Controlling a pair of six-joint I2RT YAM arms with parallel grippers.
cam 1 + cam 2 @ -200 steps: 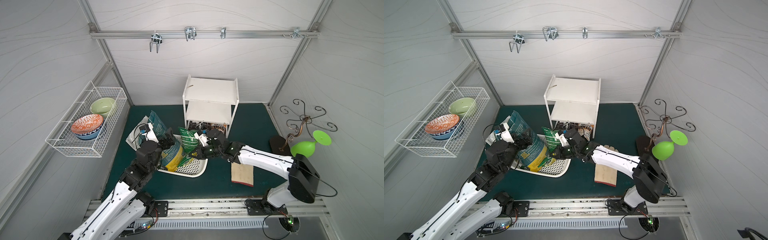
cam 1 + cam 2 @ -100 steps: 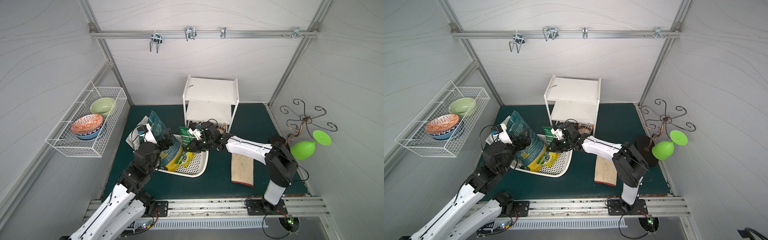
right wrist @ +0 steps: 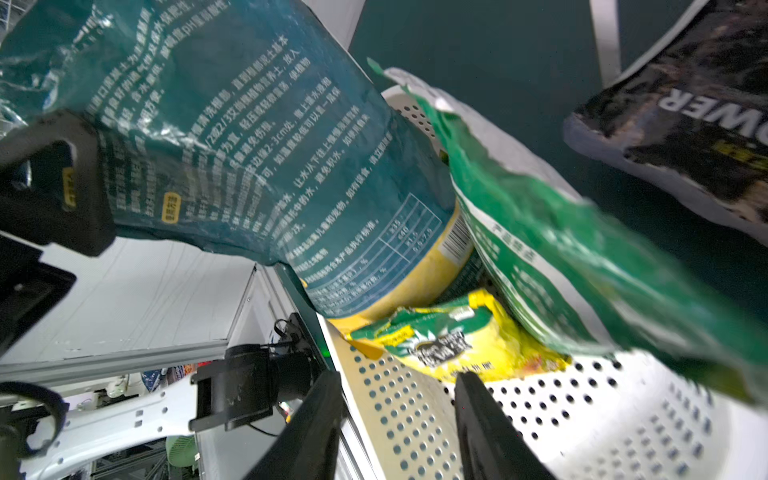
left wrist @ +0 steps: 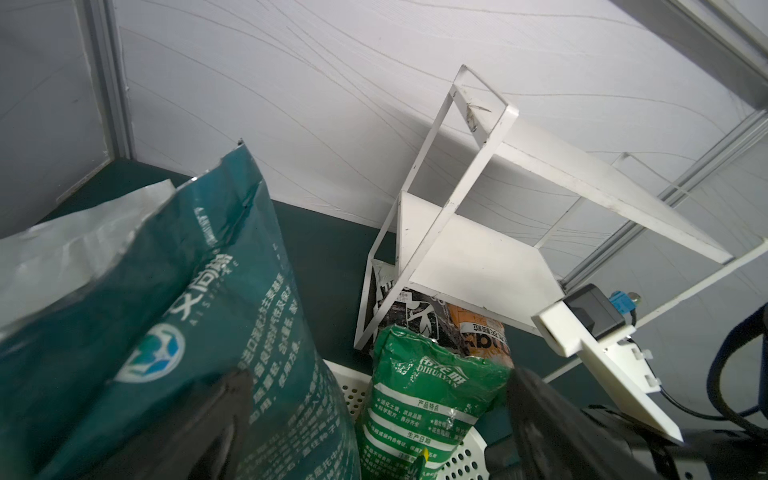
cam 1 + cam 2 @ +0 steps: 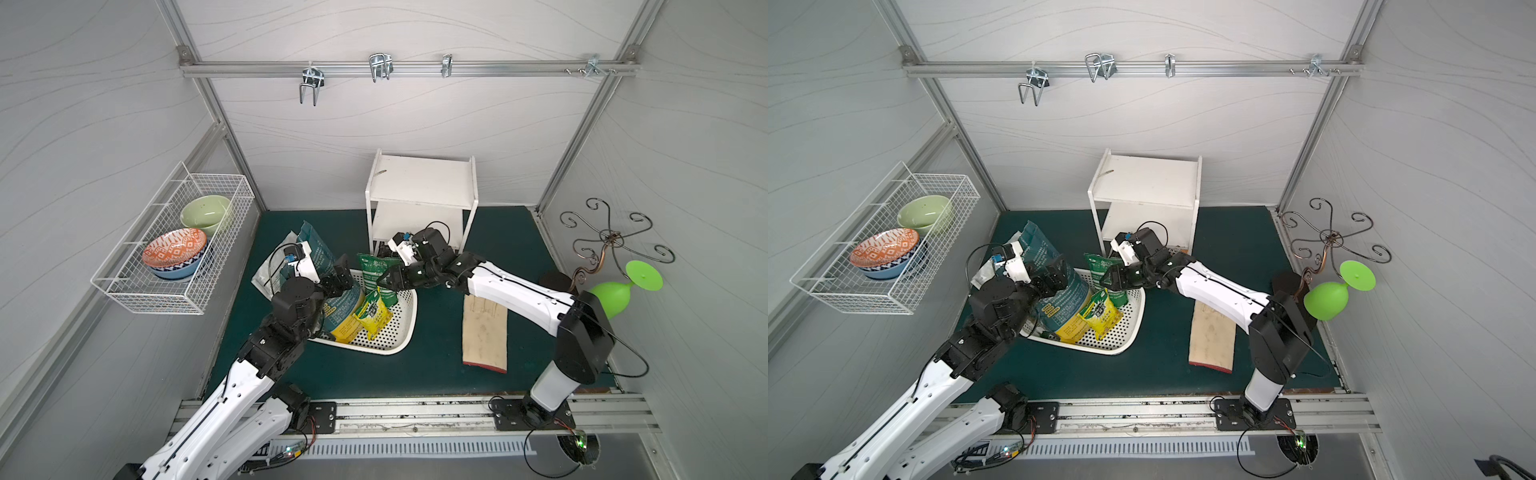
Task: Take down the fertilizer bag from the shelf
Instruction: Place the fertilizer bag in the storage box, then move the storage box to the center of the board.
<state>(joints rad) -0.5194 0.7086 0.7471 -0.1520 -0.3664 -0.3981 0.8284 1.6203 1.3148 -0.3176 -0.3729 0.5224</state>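
Right gripper (image 3: 397, 378): fingers (image 3: 316, 415) parted a moderate way, gap bare, holding nothing. Seen through the gap is only the white perforated plastic basket (image 3: 582, 415). In a top view the right gripper (image 5: 384, 282) sits at the lower part of the green fertilizer bag (image 5: 376, 270), over the basket; whether it touches the bag I cannot tell.

Green fertilizer bag (image 3: 582, 257): off the shelf, standing tilted in the basket just beside these fingers. It is crinkly glossy plastic with a ragged top edge, and it is blurred in the right wrist view.

Under the fingertips lies a small yellow bag (image 3: 453, 345), flat on the basket floor and wedged between the green bag and the teal bag (image 3: 257, 137).

Left gripper (image 4: 380, 374): fingers as wide apart as they go. One finger is against the side of the teal bag (image 4: 199, 311), the other is well off it, so nothing is clamped. The green fertilizer bag (image 4: 432, 399) shows in the gap, farther on.

The teal bag is tall and bulging, shiny film with a yellow base. It stands in the basket and leans on the left finger.

The basket has rounded corners, low walls and a dotted floor. The part away from the bags is bare.

Beyond the fingers is the shelf (image 4: 478, 266): thin white metal frame, flat white boards, top and middle boards bare. Under the lowest board are a black bag (image 4: 415, 307) and an orange bag (image 4: 482, 332).

There is open dark green mat (image 5: 436, 374) around the basket's near side. A flat wooden board (image 5: 484, 332) lies under the right forearm.
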